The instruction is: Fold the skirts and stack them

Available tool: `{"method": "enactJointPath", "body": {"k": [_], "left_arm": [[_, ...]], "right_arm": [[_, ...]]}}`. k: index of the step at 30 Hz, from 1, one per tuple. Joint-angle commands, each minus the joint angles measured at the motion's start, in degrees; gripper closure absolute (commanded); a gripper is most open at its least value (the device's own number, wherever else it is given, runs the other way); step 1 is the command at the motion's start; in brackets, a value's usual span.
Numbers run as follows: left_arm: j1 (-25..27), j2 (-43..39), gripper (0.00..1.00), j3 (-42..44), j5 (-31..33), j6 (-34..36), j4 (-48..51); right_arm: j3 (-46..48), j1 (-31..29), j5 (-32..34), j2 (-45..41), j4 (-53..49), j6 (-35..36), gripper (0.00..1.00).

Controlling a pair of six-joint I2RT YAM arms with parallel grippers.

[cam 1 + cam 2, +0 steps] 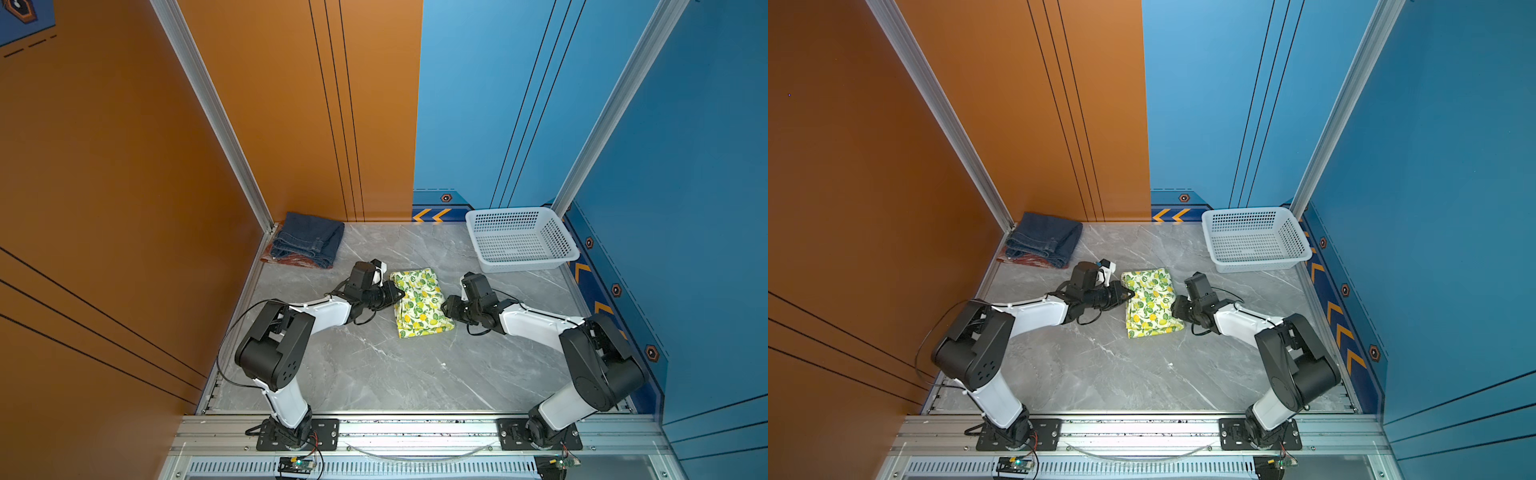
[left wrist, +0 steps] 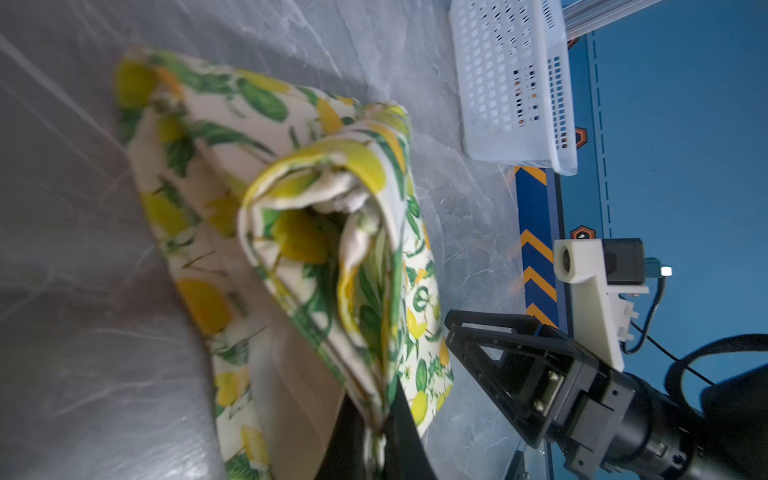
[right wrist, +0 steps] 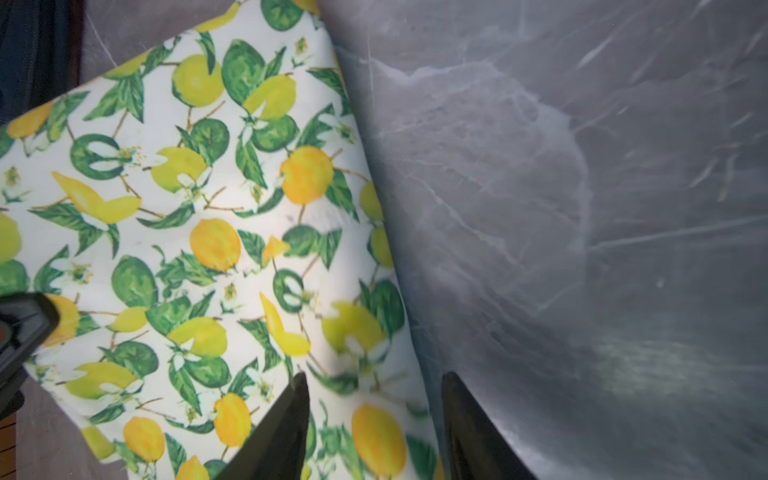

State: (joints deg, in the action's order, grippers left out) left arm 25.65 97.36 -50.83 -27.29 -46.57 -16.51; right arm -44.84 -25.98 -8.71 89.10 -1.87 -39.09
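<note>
The lemon-print skirt (image 1: 419, 303) (image 1: 1150, 303) lies folded in the middle of the grey marble table. My left gripper (image 1: 401, 294) (image 1: 1131, 294) (image 2: 378, 432) is shut on its left edge, and a fold of the cloth is lifted in the left wrist view. At the skirt's right edge my right gripper (image 1: 446, 307) (image 1: 1174, 307) (image 3: 374, 382) is open, one finger over the cloth (image 3: 187, 208) and one over bare table. The folded denim skirt (image 1: 309, 239) (image 1: 1046, 239) rests on the red plaid skirt (image 1: 291, 262) (image 1: 1030, 261) at the far left corner.
A white perforated basket (image 1: 565, 237) (image 1: 1296, 237) (image 2: 507, 83) stands at the far right corner. Orange and blue walls close in the table's left, back and right sides. Both arm bases sit on the rail along the near edge.
</note>
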Motion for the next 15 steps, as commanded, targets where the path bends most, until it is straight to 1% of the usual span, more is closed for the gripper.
{"method": "enactJointPath", "body": {"k": [1, 6, 9, 12, 15], "left_arm": [[-0.1, -2.9, 1.00, -1.2, 2.2, -0.6, 2.1], [-0.4, -6.2, 1.00, -3.0, 5.6, -0.6, 4.8], [-0.8, -6.7, 1.00, -3.9, 6.7, -0.2, 6.6], [-1.1, -6.5, 1.00, -2.8, 7.1, -0.1, 7.3], [-1.3, -6.2, 1.00, 0.1, 7.2, -0.4, 7.1]], "right_arm": [[-1.3, 1.2, 2.9, -3.2, -4.9, 2.4, 0.47], [-0.6, 2.1, 4.0, -5.9, -6.3, 3.2, 0.46], [-0.5, 2.2, 4.3, -6.7, -6.8, 3.6, 0.46], [-0.5, 2.0, 4.5, -6.7, -7.3, 4.3, 0.46], [-1.0, 1.6, 4.0, -5.7, -7.3, 4.9, 0.46]]}}
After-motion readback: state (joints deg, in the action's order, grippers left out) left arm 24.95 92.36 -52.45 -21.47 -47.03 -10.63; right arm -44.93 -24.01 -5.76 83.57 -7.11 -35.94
